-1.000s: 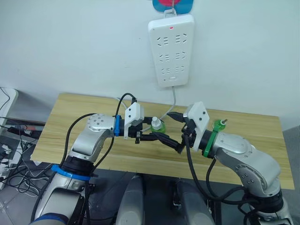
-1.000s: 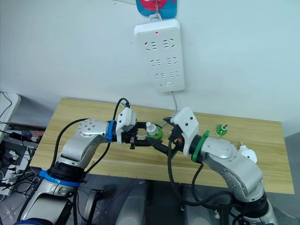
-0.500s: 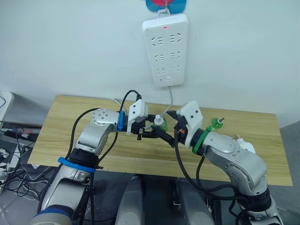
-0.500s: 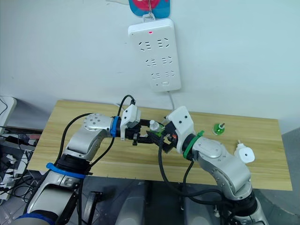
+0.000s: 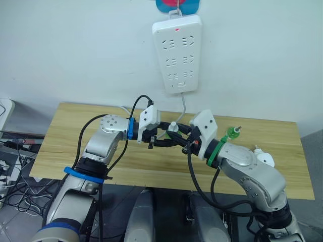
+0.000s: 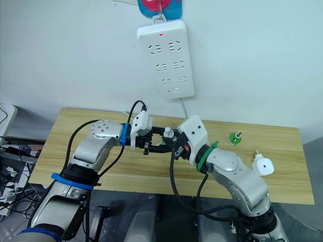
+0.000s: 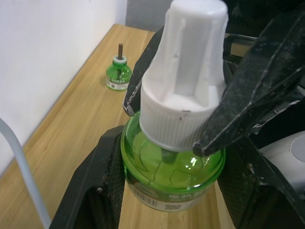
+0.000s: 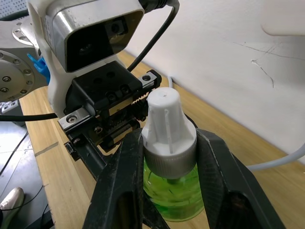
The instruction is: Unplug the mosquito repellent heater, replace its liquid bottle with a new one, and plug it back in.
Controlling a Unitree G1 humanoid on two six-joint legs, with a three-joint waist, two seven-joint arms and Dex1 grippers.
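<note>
Mosquito repellent heater, the small white rounded plastic plug-in unit [image 6: 263,165], lies on the light wooden table [image 6: 75,128] near its right end, unplugged and right beside the right forearm. The white multi-socket power strip [image 6: 166,58] hangs on the wall above the table.

The new liquid bottle, green translucent plastic with a ribbed white screw cap [image 8: 169,138], is held above the table centre between the two arms. The left gripper [image 7: 162,176] clamps the green body from both sides. The right gripper [image 8: 169,167] sits with its fingers [image 8: 120,191] closed against the cap skirt and bottle shoulder. A second green bottle with an exposed brown wick [image 6: 234,137] stands uncapped near the table's rear edge.

Judged step: cap removal before fitting the bottle into the heater.

Risks:
- Fingers bearing on the shoulder rather than the cap would turn the whole bottle, causing slip in the left grip.
- Excess squeeze could deform the thin bottle.
- Tilting once uncapped could spill liquid or bend the wick.
</note>
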